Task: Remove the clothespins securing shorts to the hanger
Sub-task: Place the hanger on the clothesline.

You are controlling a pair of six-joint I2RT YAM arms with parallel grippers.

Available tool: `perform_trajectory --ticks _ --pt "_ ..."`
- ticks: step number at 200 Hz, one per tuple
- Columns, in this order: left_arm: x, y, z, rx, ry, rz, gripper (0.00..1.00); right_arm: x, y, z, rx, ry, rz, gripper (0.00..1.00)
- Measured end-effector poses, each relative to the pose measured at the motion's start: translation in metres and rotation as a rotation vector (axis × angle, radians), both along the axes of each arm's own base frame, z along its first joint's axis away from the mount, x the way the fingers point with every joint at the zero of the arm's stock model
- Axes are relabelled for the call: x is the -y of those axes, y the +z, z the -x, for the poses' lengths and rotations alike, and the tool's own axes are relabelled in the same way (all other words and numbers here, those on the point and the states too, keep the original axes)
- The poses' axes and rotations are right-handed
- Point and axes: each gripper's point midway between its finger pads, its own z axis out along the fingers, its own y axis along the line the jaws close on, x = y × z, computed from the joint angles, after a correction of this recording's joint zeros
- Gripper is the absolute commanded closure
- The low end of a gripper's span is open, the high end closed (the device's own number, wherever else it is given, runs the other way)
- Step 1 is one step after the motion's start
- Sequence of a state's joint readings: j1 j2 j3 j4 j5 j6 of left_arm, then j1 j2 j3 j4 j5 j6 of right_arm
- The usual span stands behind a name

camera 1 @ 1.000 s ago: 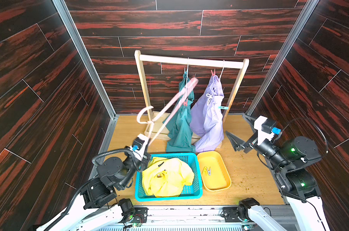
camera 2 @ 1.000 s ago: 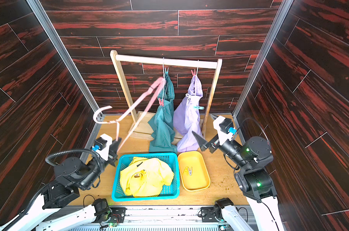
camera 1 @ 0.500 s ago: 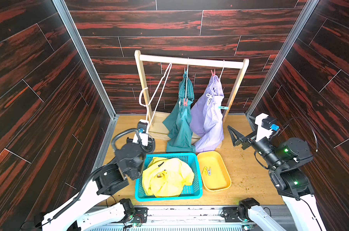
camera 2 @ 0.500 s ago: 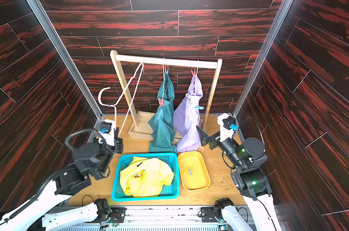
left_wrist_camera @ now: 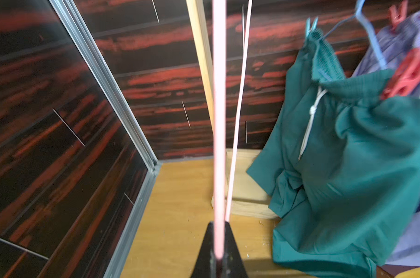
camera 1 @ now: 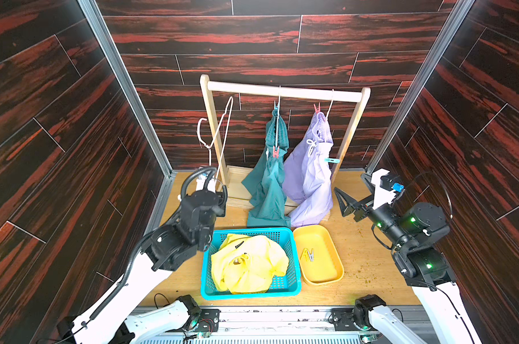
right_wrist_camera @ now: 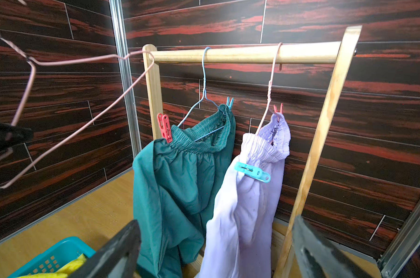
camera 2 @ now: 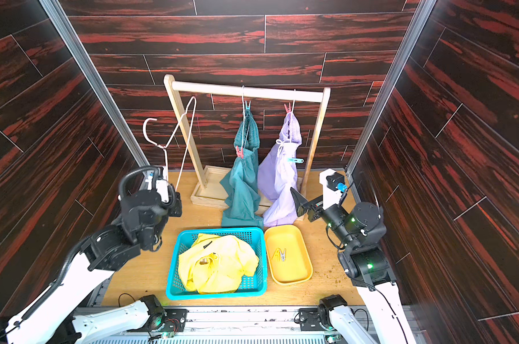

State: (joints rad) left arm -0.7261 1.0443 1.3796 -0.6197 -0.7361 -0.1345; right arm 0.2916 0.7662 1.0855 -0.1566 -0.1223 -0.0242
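Note:
On the wooden rack hang dark teal shorts and lavender shorts, each on a wire hanger. A red clothespin and a light blue clothespin pin the teal pair. A red-pink clothespin and a light blue clothespin pin the lavender pair. My left gripper is shut on a bare pink hanger, held upright left of the rack. My right gripper stands open in front of the lavender shorts, touching nothing. Yellow shorts lie in the basket.
A teal basket sits at the front middle. Beside it on the right, a yellow tray holds a yellow and a grey clothespin. Dark panelled walls close in on three sides. The rack's wooden base stands at the back.
My left arm has swung the pink hanger from slanting across the rack to upright at the rack's left side. The right gripper has shifted slightly toward the lavender shorts.

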Motion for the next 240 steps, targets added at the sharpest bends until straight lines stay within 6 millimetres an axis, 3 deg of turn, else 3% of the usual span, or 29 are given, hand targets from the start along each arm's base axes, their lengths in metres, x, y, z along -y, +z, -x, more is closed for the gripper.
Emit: perform_trajectory --ticks 26,68,116,156,184,211,240 --pt "0.006 -0.005 -0.015 -0.082 -0.032 0.001 1.0 0.0 -0.006 -0.003 -0.022 -0.004 -0.01 0.02" --pt "0.004 0.007 -0.047 -0.156 -0.044 0.033 1.0 0.001 -0.016 -0.004 -0.05 -0.013 -0.025 0.02" --pt "0.01 0.032 -0.103 -0.185 -0.062 0.058 1.0 0.005 -0.017 -0.002 -0.053 -0.03 -0.03 0.02" --pt "0.03 0.044 -0.155 -0.203 -0.112 0.058 1.0 0.011 -0.017 0.003 -0.05 -0.054 -0.023 0.01" --pt "0.04 0.031 -0.184 -0.222 -0.132 0.051 1.0 0.014 -0.019 0.008 -0.055 -0.062 -0.018 0.02" --pt "0.042 0.011 -0.194 -0.264 -0.136 0.029 1.0 0.016 -0.018 0.016 -0.054 -0.062 -0.02 0.02" --pt "0.039 0.007 -0.203 -0.256 -0.123 0.018 1.0 0.018 -0.018 0.022 -0.053 -0.062 -0.024 0.02"
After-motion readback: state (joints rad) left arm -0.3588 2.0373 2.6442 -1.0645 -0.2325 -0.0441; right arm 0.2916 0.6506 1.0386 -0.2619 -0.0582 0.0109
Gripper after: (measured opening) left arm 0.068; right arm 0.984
